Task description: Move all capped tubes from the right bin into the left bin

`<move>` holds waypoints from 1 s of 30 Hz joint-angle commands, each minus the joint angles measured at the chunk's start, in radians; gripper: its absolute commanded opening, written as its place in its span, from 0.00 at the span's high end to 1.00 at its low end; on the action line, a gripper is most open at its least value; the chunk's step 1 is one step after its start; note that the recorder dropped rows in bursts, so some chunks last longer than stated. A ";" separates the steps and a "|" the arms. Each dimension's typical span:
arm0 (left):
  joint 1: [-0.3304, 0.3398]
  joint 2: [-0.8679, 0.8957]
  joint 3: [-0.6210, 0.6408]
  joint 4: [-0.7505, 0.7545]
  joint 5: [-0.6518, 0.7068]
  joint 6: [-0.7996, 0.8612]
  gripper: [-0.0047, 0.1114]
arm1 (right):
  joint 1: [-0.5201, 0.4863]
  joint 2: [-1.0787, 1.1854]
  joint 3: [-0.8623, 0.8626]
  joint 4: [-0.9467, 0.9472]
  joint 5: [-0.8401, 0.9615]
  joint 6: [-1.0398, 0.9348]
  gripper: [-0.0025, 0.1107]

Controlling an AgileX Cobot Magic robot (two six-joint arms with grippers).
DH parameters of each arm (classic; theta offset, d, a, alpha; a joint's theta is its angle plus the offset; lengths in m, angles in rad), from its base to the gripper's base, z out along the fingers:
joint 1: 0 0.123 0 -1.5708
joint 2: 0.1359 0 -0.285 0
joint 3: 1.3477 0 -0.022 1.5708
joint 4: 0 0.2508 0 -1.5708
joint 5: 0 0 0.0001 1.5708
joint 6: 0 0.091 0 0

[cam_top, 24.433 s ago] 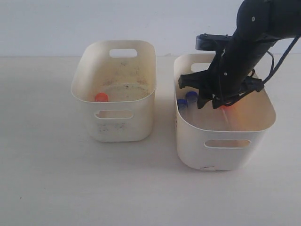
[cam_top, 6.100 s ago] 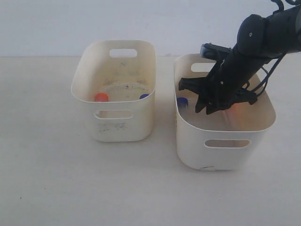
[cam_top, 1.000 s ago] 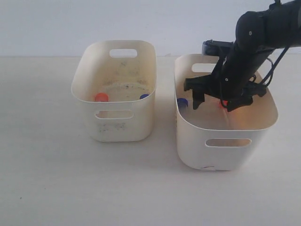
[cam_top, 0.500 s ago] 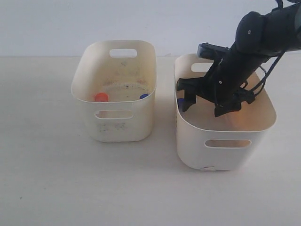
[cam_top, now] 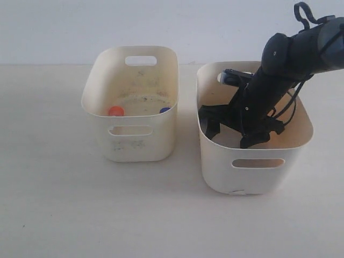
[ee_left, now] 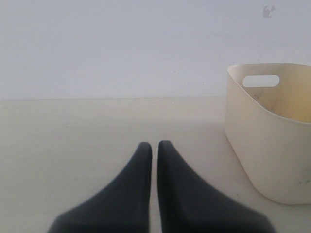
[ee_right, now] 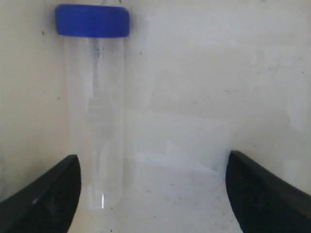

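Two bins [cam_top: 156, 145] on pale tabletop [cam_top: 64, 204], white wall [cam_top: 107, 27], right jaws spread empty, left jaws closed

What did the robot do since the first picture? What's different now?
The right gripper has dipped lower into the right bin, toward its left end. It is open and holds nothing, and a blue-capped tube lies close by one finger. Since the first picture a blue cap has joined the orange cap in the left bin. The left bin has not moved.
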 commanded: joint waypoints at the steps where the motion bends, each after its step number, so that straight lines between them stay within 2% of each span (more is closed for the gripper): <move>1: -0.007 0.004 -0.002 -0.003 -0.007 -0.004 0.92 | -0.002 0.024 0.007 -0.136 0.011 0.079 0.30; 17: -0.007 0.004 -0.002 -0.003 -0.007 -0.004 0.92 | -0.002 -0.088 0.007 -0.392 0.028 0.273 0.30; 30: -0.007 0.004 -0.002 -0.003 -0.007 -0.004 0.92 | -0.002 -0.147 0.007 -0.529 0.002 0.300 0.30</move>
